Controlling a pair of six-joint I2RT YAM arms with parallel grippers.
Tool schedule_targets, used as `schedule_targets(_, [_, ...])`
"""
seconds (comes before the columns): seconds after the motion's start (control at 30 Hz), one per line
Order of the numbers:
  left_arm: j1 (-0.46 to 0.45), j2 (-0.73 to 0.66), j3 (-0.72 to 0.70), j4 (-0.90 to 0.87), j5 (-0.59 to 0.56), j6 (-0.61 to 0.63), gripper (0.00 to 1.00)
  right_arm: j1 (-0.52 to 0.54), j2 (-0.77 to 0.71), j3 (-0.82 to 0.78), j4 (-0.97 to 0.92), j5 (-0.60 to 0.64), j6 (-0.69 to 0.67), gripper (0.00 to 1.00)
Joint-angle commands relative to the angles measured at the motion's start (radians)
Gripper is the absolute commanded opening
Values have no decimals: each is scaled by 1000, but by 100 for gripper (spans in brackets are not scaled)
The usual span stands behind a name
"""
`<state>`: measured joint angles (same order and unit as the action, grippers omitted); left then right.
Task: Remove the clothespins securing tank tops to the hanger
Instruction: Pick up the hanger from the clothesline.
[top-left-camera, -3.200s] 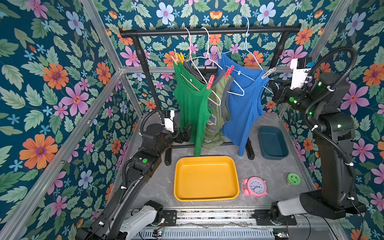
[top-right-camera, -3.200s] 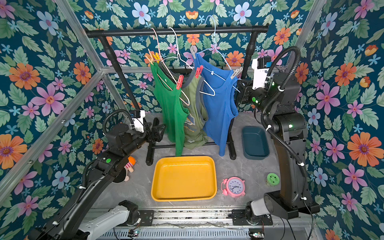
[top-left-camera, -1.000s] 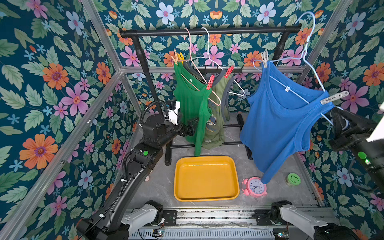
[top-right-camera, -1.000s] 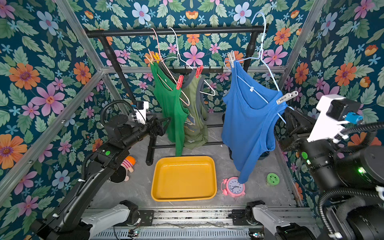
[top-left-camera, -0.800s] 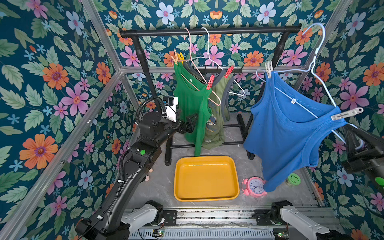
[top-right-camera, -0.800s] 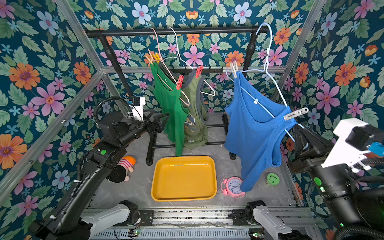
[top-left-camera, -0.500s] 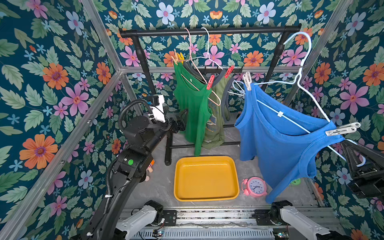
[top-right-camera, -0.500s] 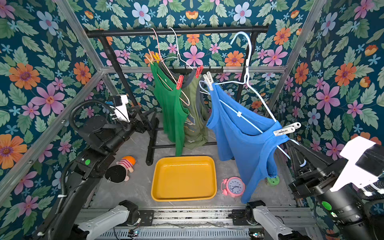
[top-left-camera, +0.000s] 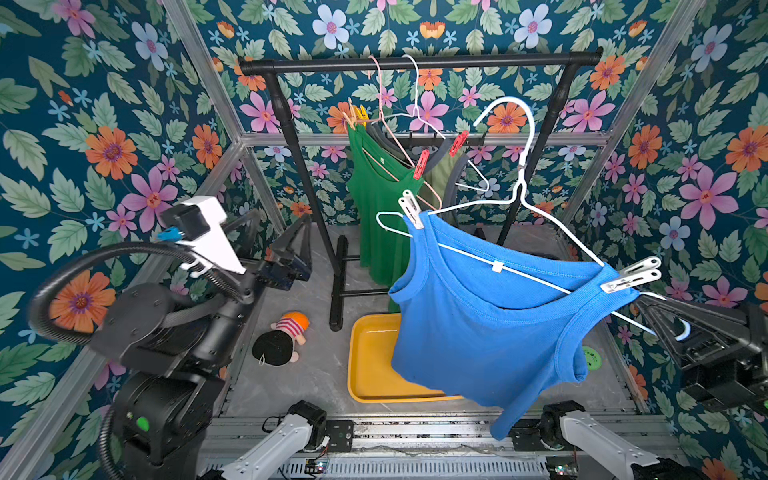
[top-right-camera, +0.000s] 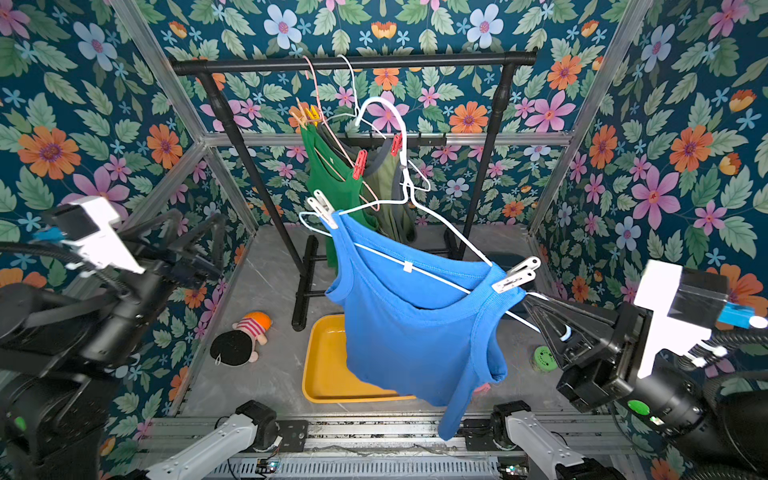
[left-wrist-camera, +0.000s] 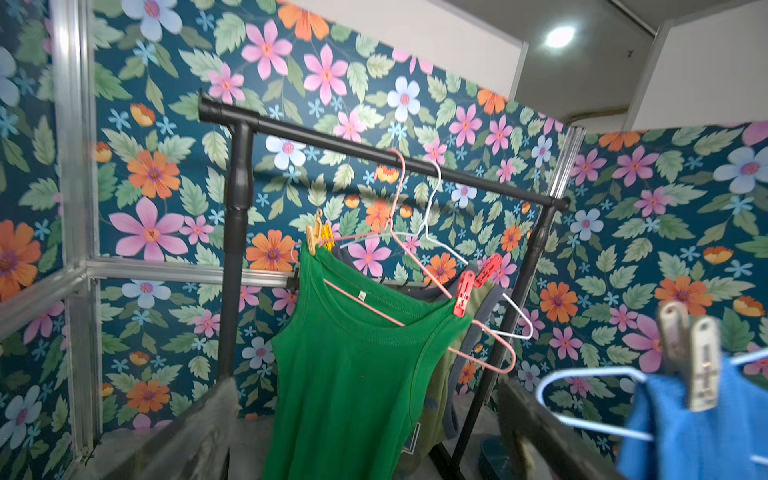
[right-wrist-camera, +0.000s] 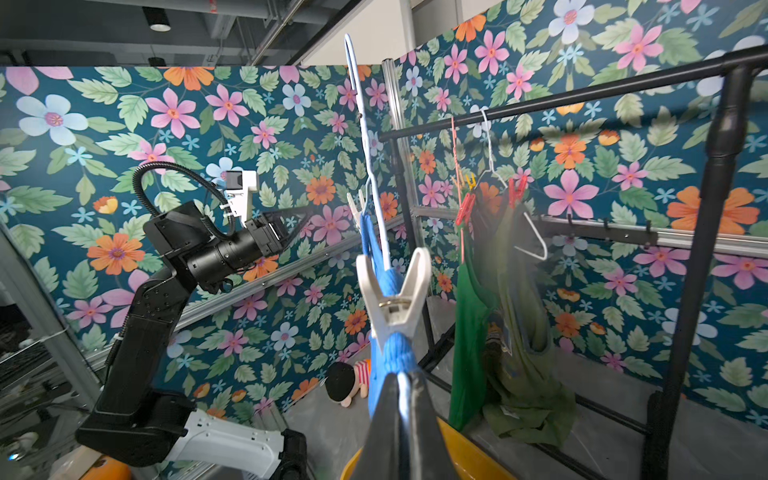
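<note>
Blue top (top-left-camera: 478, 332) half-hides tray (top-left-camera: 370, 374); doll (top-left-camera: 282, 338) beside

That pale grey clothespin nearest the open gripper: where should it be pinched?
By its two splayed tail ends, probably: on the pale grey plastic clothespin they stick up free above the strap of the blue knit tank top. Approach from the left gripper, open nearby, squeezing across the tails.

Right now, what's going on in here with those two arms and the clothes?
The right hand is shut on one end of a white hanger, holding the blue tank top off the rack, roughly over the yellow tray. Two pale grey clothespins pin that top to the hanger. The left hand is open and empty. The green tank top and olive tank top hang on the rack with red clothespins on.
</note>
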<state>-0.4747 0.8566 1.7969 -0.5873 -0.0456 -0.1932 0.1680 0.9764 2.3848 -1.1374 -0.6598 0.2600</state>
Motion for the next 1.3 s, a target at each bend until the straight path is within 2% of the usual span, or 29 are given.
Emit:
schedule_targets(0.0, [1, 5, 42, -131, 57, 24, 100, -1, 16, -53, 150, -107, 41, 0])
schedule_targets(0.17, [1, 19, 53, -117, 198, 31, 100, 0, 61, -153, 289, -206, 69, 0])
schedule_targets(0.53, [1, 98, 203, -111, 283, 36, 100, -1, 186, -197, 459, -411, 102, 0])
schedule_targets(0.77, [1, 215, 294, -108, 374, 11, 100, 0, 168, -353, 559, -469, 108, 0])
schedule_targets(0.9, [1, 272, 324, -109, 460, 20, 100, -1, 187, -381, 579, -486, 105, 0])
schedule_targets(1.27, [1, 309, 262, -36, 613, 13, 99, -1, 197, -450, 684, -558, 124, 0])
